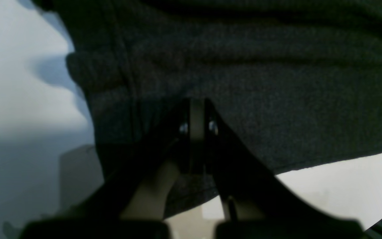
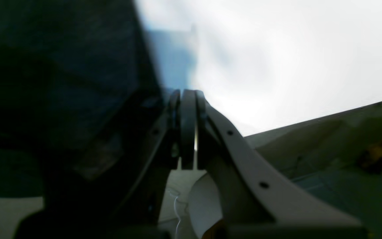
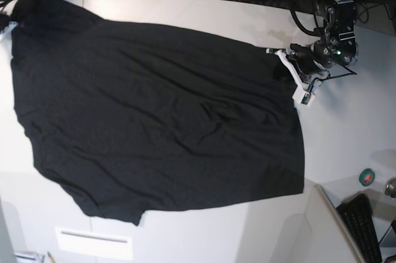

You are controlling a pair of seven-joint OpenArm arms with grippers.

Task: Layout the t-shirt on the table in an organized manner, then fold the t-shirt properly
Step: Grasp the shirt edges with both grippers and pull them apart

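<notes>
While the t-shirt (image 3: 154,114) lay spread wide over the white counter (image 3: 346,127), plain black side up and rumpled in soft creases, both arms worked at its far corners. Seen from the base camera, the left gripper (image 3: 291,68) sat at the shirt's right edge, near the counter's curved far rim. Its wrist camera showed the jaws clenched on the dark knit cloth (image 1: 244,83), a fold of it bunched just ahead of the tips (image 1: 196,113) and the hem trailing off over the pale surface. The right gripper (image 2: 187,99) was barely visible from the base camera, out at the top left corner where the shirt bunched up. Close up, its jaws stood pressed together, black cloth (image 2: 61,83) hanging against their left side; whether fabric was actually pinched there, I couldn't tell.
</notes>
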